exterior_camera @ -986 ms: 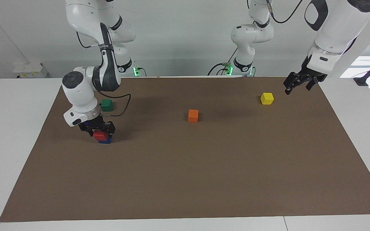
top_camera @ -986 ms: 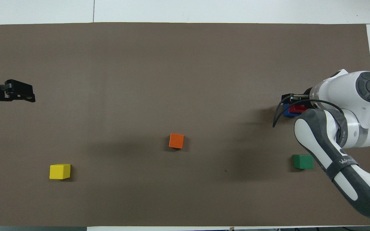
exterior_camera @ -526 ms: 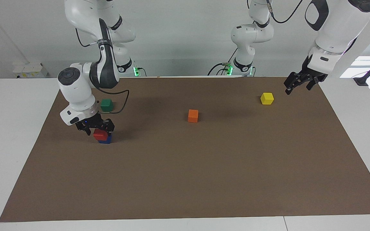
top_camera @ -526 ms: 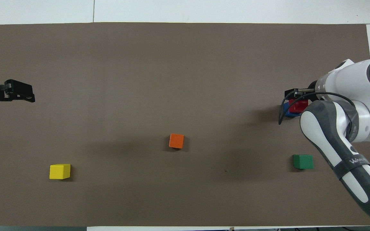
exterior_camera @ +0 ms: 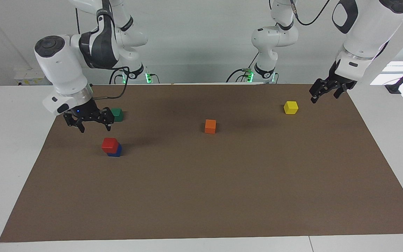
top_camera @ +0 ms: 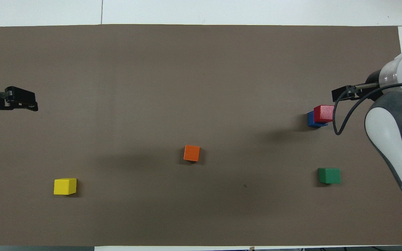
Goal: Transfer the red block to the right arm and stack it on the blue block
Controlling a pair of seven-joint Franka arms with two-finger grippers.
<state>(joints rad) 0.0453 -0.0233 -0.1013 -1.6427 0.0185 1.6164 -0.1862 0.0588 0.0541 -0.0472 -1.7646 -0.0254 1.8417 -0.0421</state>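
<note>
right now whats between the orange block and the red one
Nothing: bare brown mat between the orange block and the red block, clearest in the overhead view.

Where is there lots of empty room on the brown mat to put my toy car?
The widest bare patch is the part of the mat farthest from the robots, past the orange block. There is also room between the orange block and the red block stacked on the blue block. It is crowded around that stack and the green block.

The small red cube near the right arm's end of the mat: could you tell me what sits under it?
The small red cube rests on a small dark blue cube, whose top is mostly covered.
</note>
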